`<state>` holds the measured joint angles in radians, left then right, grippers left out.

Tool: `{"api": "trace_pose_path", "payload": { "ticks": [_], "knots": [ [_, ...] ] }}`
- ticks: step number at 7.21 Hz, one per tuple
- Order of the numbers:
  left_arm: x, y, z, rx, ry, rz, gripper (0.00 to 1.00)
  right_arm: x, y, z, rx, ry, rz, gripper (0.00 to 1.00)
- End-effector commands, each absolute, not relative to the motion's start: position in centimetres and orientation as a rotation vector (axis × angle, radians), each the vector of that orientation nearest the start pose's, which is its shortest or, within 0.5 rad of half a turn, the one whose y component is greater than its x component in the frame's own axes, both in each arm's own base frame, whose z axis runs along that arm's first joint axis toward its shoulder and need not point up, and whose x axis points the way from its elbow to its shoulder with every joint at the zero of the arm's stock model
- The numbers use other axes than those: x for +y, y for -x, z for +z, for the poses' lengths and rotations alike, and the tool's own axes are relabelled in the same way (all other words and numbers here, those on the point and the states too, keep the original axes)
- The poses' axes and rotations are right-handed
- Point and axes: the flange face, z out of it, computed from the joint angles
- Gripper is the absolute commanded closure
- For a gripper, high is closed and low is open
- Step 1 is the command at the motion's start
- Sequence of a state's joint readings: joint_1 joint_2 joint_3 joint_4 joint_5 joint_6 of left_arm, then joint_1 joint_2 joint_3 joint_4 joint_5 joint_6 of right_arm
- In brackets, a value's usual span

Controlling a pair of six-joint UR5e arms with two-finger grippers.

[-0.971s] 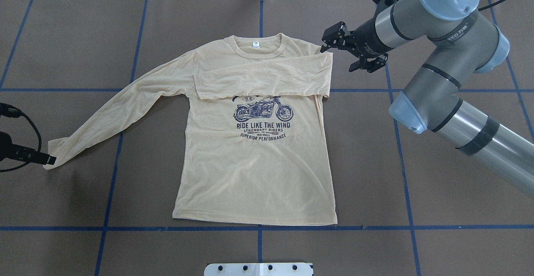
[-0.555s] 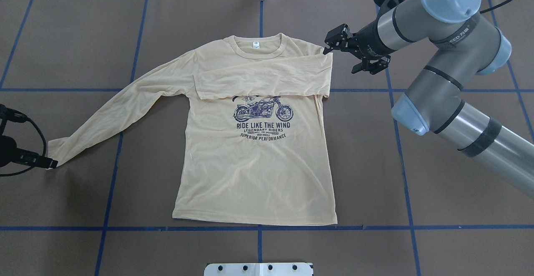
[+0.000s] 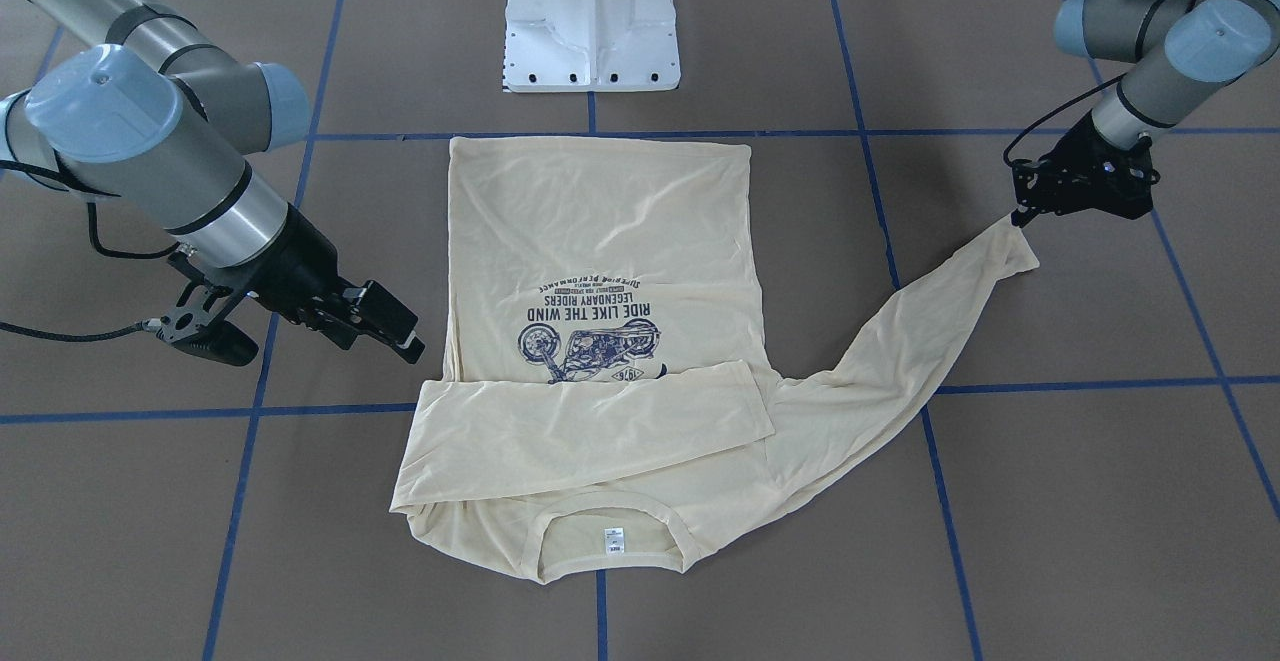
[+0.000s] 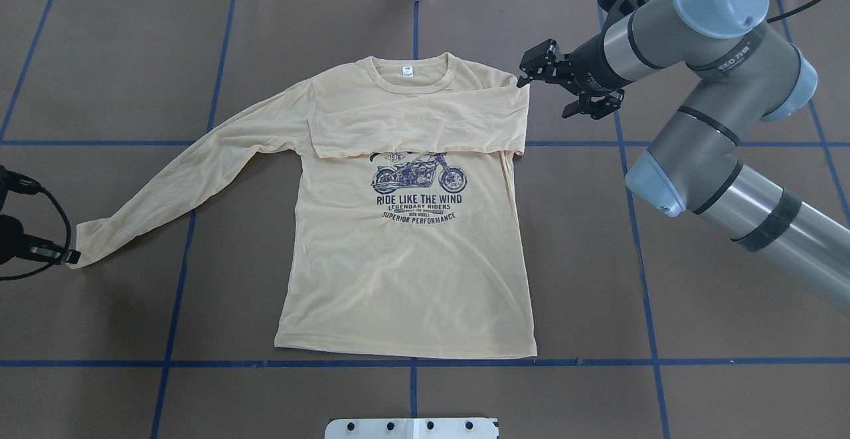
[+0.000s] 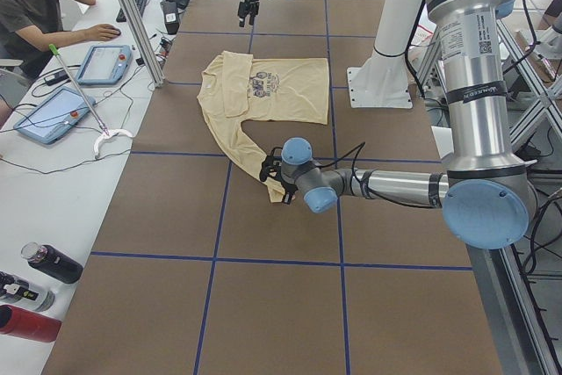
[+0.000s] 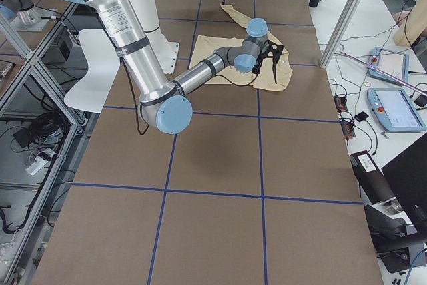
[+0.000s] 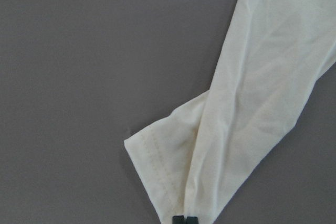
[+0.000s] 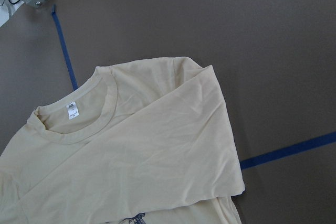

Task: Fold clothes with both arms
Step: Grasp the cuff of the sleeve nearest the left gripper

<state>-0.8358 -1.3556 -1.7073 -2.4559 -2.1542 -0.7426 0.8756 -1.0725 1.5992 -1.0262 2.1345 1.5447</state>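
L gripper (image 7: 185,219) pinched tight on T-shirt sleeve cuff (image 7: 157,166); R gripper (image 4: 531,68) spread apart, empty, just beside folded shoulder (image 4: 514,103).

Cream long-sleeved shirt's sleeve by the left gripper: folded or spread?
Spread: the cream sleeve lies straight out on the brown table, cuff pinched in the left gripper.

1 T-shirt (image 4: 405,273); 2 arms (image 3: 150,161) (image 3: 1190,46); 2 claws (image 4: 531,70) (image 3: 1018,216); 1 pedestal (image 3: 592,16); 1 operator (image 5: 31,6).

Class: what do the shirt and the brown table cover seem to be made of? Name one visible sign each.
Shirt: thin matte knit, probably cotton jersey; fine wrinkles. Table cover: smooth matte sheet, perhaps paper or vinyl; no weave visible.
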Motion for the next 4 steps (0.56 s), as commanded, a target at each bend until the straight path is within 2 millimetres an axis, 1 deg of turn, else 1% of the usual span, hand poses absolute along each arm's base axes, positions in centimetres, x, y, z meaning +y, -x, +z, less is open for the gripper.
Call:
{"api": "trace_pose_path", "payload": {
  "ticks": [1, 2, 3, 4],
  "knots": [
    [-35.5, -21.4, 52.4, 1.005, -0.265, 0.245, 1.0, -56.1, 36.3, 29.2, -1.164, 0.002, 0.453, 0.02],
    [-35.7, -21.6, 47.4, 1.048, -0.218, 0.159, 1.0, -56.1, 36.3, 29.2, -1.164, 0.002, 0.453, 0.02],
    [-38.0, -23.4, 41.5, 1.104, -0.188, 0.032, 1.0, -56.1, 36.3, 29.2, -1.164, 0.002, 0.453, 0.02],
    [-40.2, -25.8, 37.2, 1.13, -0.158, -0.025, 1.0, -56.1, 36.3, 29.3, -1.163, 0.001, 0.454, 0.02]
  ]
}}
